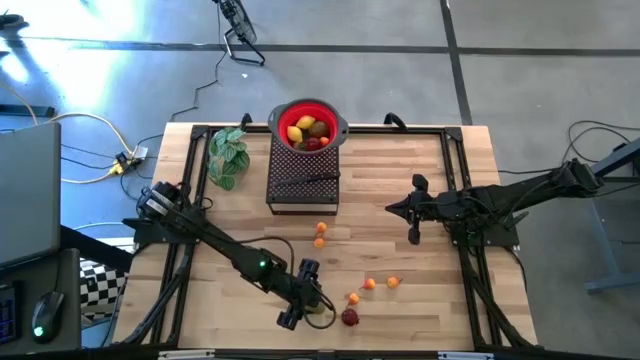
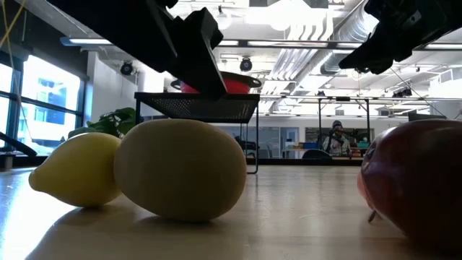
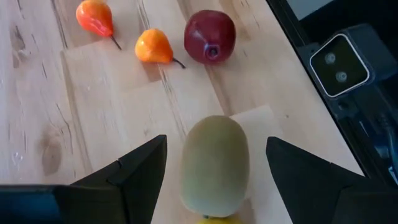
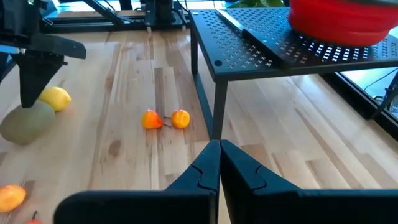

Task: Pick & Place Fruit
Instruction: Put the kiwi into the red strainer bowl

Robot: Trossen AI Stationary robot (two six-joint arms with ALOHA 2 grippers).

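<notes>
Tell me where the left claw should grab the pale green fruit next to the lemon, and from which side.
Grip the pale green fruit across its narrow middle, coming straight down from above. It lies on its side, long axis running between the open left claw fingers, so they would close on its rounded flanks. The lemon touches one end, not the flanks.

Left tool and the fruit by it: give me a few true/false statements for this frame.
1. The left tool is open, its fingers either side of the pale green fruit. True.
2. The right tool is open. False: it is shut.
3. The red bowl is empty. False: it holds fruit.
4. A dark red fruit lies on the table. True.
5. The right tool holds a lemon. False: it holds nothing.
</notes>
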